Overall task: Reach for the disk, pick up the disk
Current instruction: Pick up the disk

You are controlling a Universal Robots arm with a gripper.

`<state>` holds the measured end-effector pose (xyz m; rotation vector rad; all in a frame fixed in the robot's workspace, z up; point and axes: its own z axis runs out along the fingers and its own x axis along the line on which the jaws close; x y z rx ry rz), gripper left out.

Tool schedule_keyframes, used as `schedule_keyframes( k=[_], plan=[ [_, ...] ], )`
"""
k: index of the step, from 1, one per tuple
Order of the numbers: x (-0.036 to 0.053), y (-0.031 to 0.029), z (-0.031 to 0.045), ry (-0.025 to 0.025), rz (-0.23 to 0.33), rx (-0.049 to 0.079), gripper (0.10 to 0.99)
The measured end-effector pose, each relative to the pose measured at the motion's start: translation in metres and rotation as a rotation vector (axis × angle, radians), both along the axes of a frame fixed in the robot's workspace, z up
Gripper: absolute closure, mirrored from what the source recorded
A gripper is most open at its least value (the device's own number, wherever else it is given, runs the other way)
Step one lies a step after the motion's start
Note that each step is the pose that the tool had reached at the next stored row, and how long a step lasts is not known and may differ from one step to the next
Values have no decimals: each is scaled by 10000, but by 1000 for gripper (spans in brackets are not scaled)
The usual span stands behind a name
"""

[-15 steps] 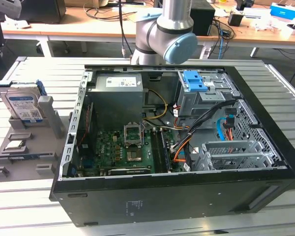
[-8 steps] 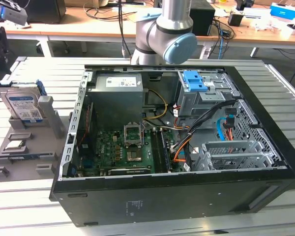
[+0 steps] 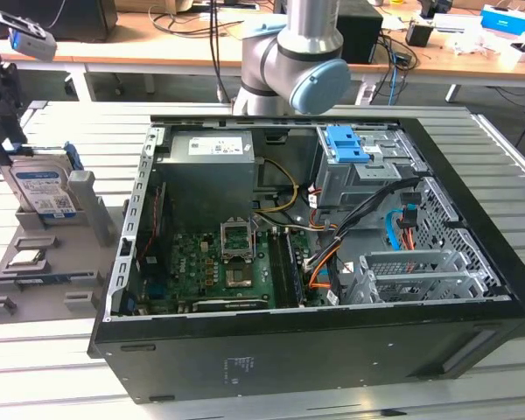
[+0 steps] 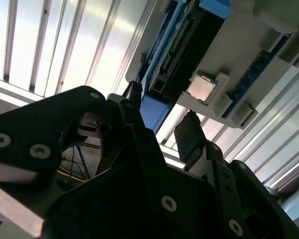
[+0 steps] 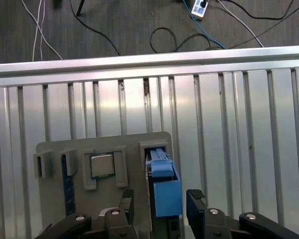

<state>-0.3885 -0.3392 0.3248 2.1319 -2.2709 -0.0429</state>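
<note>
standing upright, silver disk (image 3: 42,188), blue-white label

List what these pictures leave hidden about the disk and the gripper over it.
- Contact: in the first wrist view the gripper straddles the disk, jaws open, but the bottom edge cuts off its fingers, so touch cannot be told.
- Disk's lower part: in the exterior view, sunk in the gray holder.
- Gripper's body: in the exterior view, partly cut off by the left edge.

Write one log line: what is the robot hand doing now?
gripper: open | straddling disk | disk: standing in gray holder | not gripped
</note>
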Motion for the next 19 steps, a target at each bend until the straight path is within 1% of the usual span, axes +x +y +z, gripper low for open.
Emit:
schedule_keyframes(
  k=[5, 10, 19],
  plan=[
    [5, 16, -146, 0, 136, 0, 541],
    [8, 26, -251, 0, 246, 0, 541],
    [13, 33, -372, -1, 437, 0, 541]
  ],
)
